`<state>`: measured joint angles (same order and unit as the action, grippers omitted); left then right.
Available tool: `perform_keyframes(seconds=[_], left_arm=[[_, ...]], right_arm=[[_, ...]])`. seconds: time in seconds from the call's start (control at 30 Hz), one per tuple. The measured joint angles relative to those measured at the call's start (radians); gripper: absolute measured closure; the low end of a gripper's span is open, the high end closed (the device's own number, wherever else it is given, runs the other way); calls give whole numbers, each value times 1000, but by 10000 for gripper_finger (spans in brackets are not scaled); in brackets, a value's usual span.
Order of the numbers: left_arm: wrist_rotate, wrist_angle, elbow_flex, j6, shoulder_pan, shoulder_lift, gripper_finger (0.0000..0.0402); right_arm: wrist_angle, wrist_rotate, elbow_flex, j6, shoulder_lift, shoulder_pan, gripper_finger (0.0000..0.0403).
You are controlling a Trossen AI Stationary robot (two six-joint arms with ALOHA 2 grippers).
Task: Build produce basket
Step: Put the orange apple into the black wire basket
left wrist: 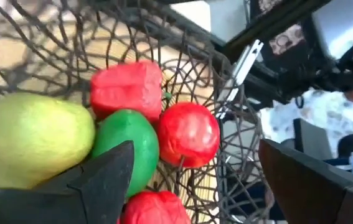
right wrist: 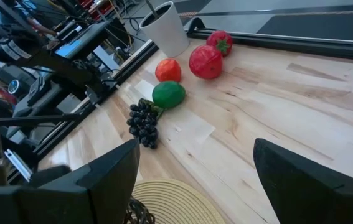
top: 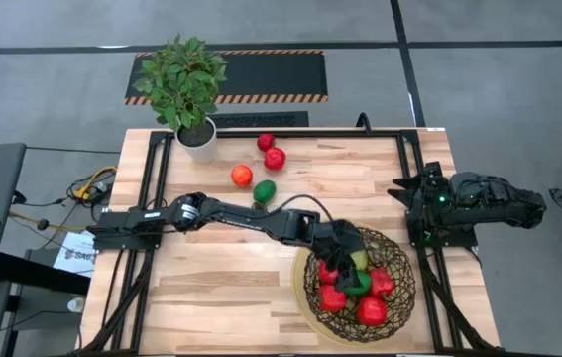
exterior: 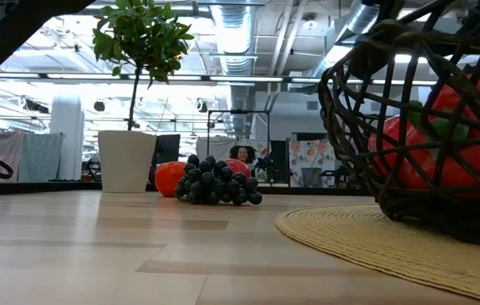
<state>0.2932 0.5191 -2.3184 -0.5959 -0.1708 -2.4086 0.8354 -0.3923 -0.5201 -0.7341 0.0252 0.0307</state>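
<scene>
The dark wire basket (top: 396,260) stands at the table's near right on its tan round base (exterior: 375,241). It holds a yellow-green pear (left wrist: 33,137), a green lime (left wrist: 136,140), a red pepper (left wrist: 126,87) and red apples (left wrist: 188,134). My left gripper (top: 345,248) is open over the basket's far left part, fingers spread above the fruit (left wrist: 195,186). On the bare table lie dark grapes (right wrist: 144,123), a green lime (right wrist: 168,94), an orange (right wrist: 168,70) and two red fruits (right wrist: 205,61). My right gripper (right wrist: 195,186) is open and empty at the table's right edge.
A white pot (top: 198,139) with a leafy plant (top: 183,79) stands at the table's far left, beyond the loose fruit. Black frame rails (top: 157,178) run along the table's left and right sides. Bare wood (top: 221,297) lies left of the basket.
</scene>
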Motion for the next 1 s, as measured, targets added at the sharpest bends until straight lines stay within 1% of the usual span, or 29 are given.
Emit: perform_keyframes(seconds=[0.07, 0.13, 0.2, 0.27, 0.37, 0.47, 0.53, 0.57, 0.73, 0.9, 1.0], left_arm=[[15, 12, 0, 15, 20, 33, 85], [17, 67, 0, 59, 45, 90, 93], [22, 164, -2, 125, 74, 154, 98], [1, 322, -3, 197, 97, 215, 100], [-104, 600, -1, 312, 119, 285, 101], [-246, 792, 0, 348, 133, 350, 101], [-322, 827, 0, 354, 147, 384, 101], [-342, 837, -1, 360, 158, 390, 101], [-399, 890, 0, 350, 231, 424, 101], [-438, 932, 2, 363, 302, 424, 101], [-458, 900, 56, 392, 337, 429, 101]], right_arm=[[1, 0, 0, 0, 0, 0, 69], [2, 0, 0, 0, 0, 0, 69], [2, 0, 0, 0, 0, 0, 69], [2, 0, 0, 0, 0, 0, 69], [2, 0, 0, 1, 0, 0, 69], [2, 1, 0, 1, 0, 0, 69], [2, 1, 0, 1, 0, 0, 69], [2, 1, 0, 1, 0, 0, 69], [2, 1, 0, 1, 0, 0, 69], [2, 1, 0, 1, 0, 0, 69], [2, 1, 0, 1, 0, 0, 69]])
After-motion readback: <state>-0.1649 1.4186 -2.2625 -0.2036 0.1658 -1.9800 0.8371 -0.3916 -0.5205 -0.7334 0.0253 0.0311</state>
